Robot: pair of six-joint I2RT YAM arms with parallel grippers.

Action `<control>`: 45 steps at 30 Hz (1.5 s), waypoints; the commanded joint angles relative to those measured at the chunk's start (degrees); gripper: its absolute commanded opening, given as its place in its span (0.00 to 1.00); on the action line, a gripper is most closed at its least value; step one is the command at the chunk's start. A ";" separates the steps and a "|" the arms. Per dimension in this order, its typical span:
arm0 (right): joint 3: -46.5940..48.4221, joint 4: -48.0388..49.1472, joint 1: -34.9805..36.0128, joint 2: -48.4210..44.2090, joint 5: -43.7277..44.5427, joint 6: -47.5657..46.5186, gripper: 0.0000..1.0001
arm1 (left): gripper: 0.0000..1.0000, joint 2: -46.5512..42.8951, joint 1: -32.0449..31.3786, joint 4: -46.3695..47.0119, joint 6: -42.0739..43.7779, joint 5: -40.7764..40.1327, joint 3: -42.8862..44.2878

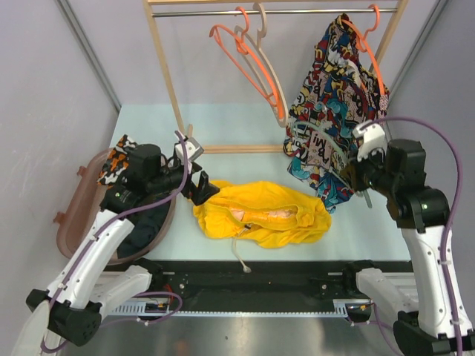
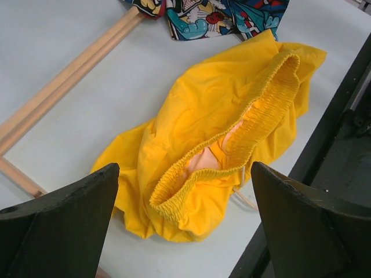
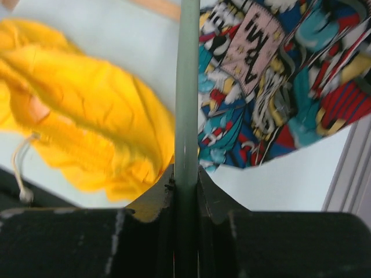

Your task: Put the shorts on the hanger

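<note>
— What are the left fingers doing?

— They are spread wide. In the left wrist view the two dark fingers (image 2: pixel 64 226) of the left gripper (image 2: pixel 184 174) stand well apart with nothing held between them. The shorts (image 2: pixel 220 116) lie on the table below, showing through the gap.

— And the right?

— The right gripper (image 3: pixel 186 174) is pinched tight on the hanger (image 3: pixel 186 87) — its thin mint-green bar runs straight out of the closed fingertips.

— Where exactly are the shorts?

— In a crumpled yellow heap on the pale table (image 1: pixel 148 126), near its front edge and between the two arms. The elastic waistband (image 2: pixel 261 110) gapes open on a paler lining. The whitish drawstring (image 1: pixel 239 256) trails toward the near edge. From above, the left gripper sits at the heap's left end; it does not touch the fabric.

— And the hanger, relative to them?

— Off to the right, just beside the shorts' right end and in front of the lower part of the comic-print garment (image 1: pixel 334 89).

— Further out?

— That garment hangs from an orange hanger (image 1: pixel 371 55) on the rail of the wooden rack (image 1: pixel 167 67). A second orange hanger (image 1: pixel 249 67) and a beige hanger (image 1: pixel 261 26) hang to its left. At the far left stands a brown basket (image 1: pixel 70 222) with an orange-black-white cloth (image 1: pixel 117 159) at its top.
</note>
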 commanded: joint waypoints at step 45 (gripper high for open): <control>-2.42 4.78 35.68 5.30 -17.59 -16.49 0.70 | 0.00 1.41 -10.61 -4.48 29.96 11.89 -5.15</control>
